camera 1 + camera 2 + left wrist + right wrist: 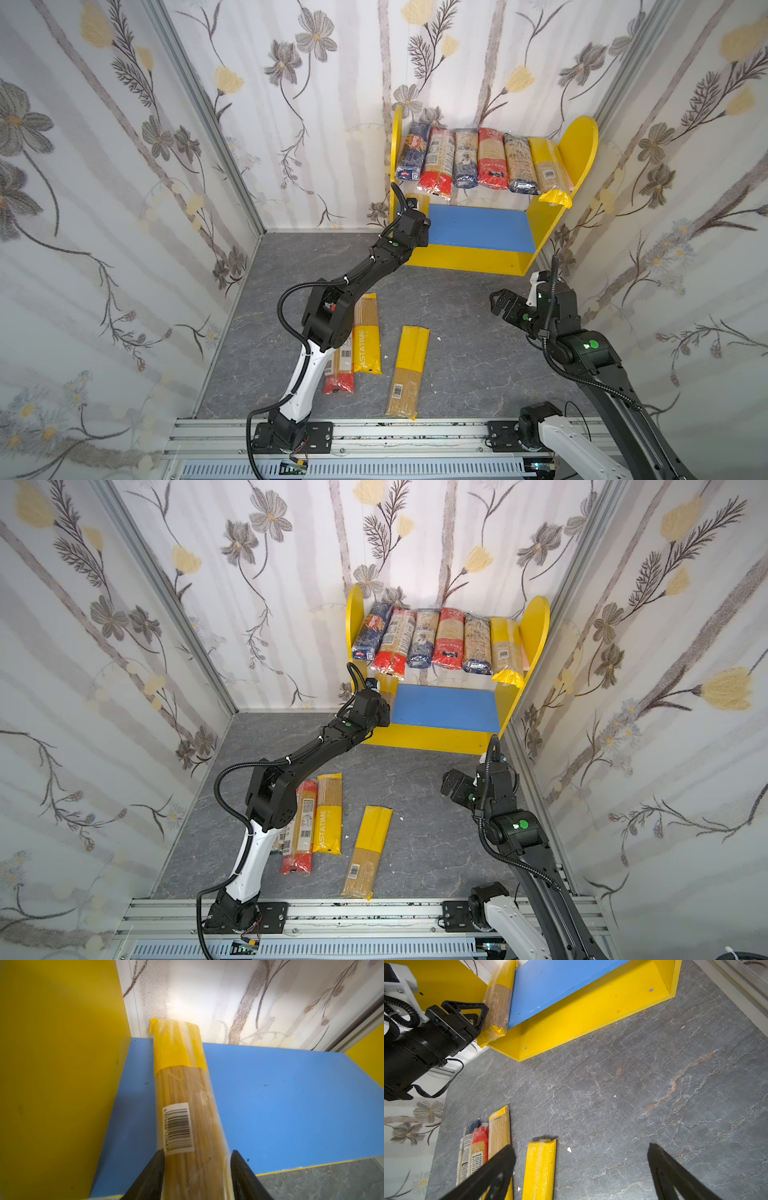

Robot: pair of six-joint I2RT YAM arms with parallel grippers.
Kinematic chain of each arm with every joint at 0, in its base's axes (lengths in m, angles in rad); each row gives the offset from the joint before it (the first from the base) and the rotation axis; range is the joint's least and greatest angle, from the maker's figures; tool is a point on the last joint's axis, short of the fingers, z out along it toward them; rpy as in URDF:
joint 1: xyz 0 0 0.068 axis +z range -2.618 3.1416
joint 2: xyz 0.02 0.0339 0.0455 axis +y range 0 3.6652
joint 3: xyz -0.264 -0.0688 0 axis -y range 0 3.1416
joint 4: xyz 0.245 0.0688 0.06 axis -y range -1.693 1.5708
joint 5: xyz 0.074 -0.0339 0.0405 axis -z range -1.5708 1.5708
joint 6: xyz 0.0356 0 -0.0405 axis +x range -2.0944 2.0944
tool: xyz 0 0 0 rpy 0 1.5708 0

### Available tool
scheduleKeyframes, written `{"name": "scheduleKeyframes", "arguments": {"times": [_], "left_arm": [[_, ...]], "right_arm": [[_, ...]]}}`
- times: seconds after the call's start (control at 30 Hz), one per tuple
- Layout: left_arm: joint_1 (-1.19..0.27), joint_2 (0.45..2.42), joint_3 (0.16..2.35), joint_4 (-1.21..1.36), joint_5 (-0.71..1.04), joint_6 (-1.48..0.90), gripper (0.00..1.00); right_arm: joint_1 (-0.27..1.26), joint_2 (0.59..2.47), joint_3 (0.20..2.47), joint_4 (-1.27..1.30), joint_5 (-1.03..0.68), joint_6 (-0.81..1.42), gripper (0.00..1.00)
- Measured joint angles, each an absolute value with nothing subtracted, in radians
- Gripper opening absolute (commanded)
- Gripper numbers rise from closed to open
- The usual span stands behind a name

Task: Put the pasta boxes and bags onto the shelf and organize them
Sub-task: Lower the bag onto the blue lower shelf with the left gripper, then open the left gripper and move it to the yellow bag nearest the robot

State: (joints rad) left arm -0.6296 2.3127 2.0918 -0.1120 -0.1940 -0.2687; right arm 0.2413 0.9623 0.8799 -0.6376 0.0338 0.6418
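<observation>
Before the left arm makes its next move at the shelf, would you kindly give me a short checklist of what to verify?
1. The yellow-ended packet is on the blue lower board, beside the yellow side panel: ok.
2. The left pincer is free of that packet: cannot tell; its fingers flank it closely.
3. The lower board has room for more packets: ok, bare blue alongside.
4. The right pincer is open and empty: ok.
5. All packets are shelved: not ok; the red-ended packet, the ASTATIME packet and the lone yellow packet lie on the floor.
</observation>
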Motion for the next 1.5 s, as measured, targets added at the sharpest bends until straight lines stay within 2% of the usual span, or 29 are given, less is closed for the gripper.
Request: {"name": "scheduleKeyframes", "arguments": {"times": [0.07, 0.27, 0.47, 0.93, 1.13, 1.3, 1.5], "left_arm": [[-0.63, 2.312, 2.087, -0.1, -0.186, -0.28, 0.67], [-0.632, 2.247, 1.999, -0.093, -0.161, -0.315, 0.74], [-0.66, 2.093, 1.823, -0.079, -0.169, -0.323, 0.84], [-0.796, 1.591, 1.179, -0.07, -0.323, -0.428, 0.87], [-0.934, 1.331, 0.869, -0.096, -0.419, -0.607, 0.87], [-1.139, 1.161, 0.689, -0.194, -0.492, -0.82, 0.84], [-1.402, 1.172, 0.611, -0.305, -0.551, -1.091, 0.84]], "right_arm": [[0.237, 0.961, 0.881, -0.642, 0.034, 0.635, 1.0], [0.229, 0.951, 0.887, -0.678, 0.034, 0.619, 1.0], [0.228, 0.939, 0.889, -0.688, 0.033, 0.609, 1.0], [0.229, 0.849, 0.83, -0.724, 0.001, 0.582, 1.0], [0.236, 0.839, 0.817, -0.72, -0.05, 0.582, 1.0], [0.253, 0.868, 0.828, -0.721, -0.079, 0.566, 1.0], [0.297, 0.878, 0.831, -0.721, -0.095, 0.544, 1.0]]}}
